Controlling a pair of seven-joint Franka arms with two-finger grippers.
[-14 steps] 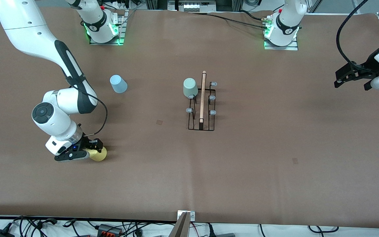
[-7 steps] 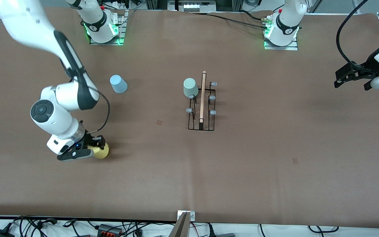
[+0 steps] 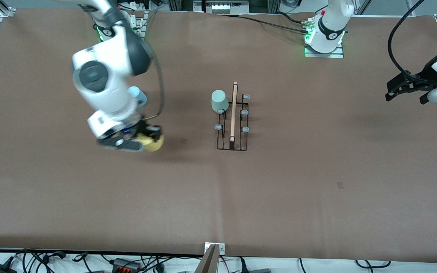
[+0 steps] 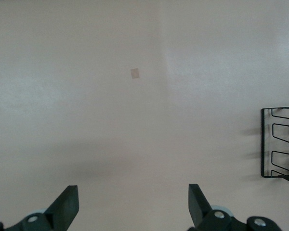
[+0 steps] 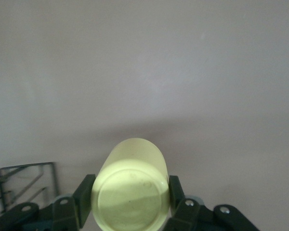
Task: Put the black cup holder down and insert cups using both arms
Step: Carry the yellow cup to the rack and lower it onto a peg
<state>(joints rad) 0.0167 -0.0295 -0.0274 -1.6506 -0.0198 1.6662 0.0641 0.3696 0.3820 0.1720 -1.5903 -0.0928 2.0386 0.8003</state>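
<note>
Yellow cup (image 3: 154, 143): clamped in the right gripper (image 3: 142, 139), up off the table and carried over the bare brown mat between the blue cup and the rack. In the right wrist view the fingers (image 5: 84, 196) squeeze it from both sides, its flat bottom facing the lens, so it rides upside down.

Rack (image 3: 233, 125): black wire thing standing mid-table with a wooden rod handle (image 3: 234, 112) along the top. Looks properly placed already, so I'd call that part done.

Free prongs (image 3: 245, 129): five blue-tipped ones bare, as far as I can count.

Green cup (image 3: 219, 101): upside down on the prong farthest from the camera, on the side facing the right arm's end of the table.

Blue cup (image 3: 138, 95): on the mat toward the right arm's end, slightly hidden by the arm, farther from the camera than the yellow one.

Left gripper (image 3: 406, 90): parked in the air over the left arm's end of the table, jaws spread wide, nothing in them. Just waiting.

Step in hand: hauling cup number two to the rack, I reckon.

Next move: bring the yellow cup over a free prong, mouth down, line it up and lower it before letting go. Blue cup comes after.
</note>
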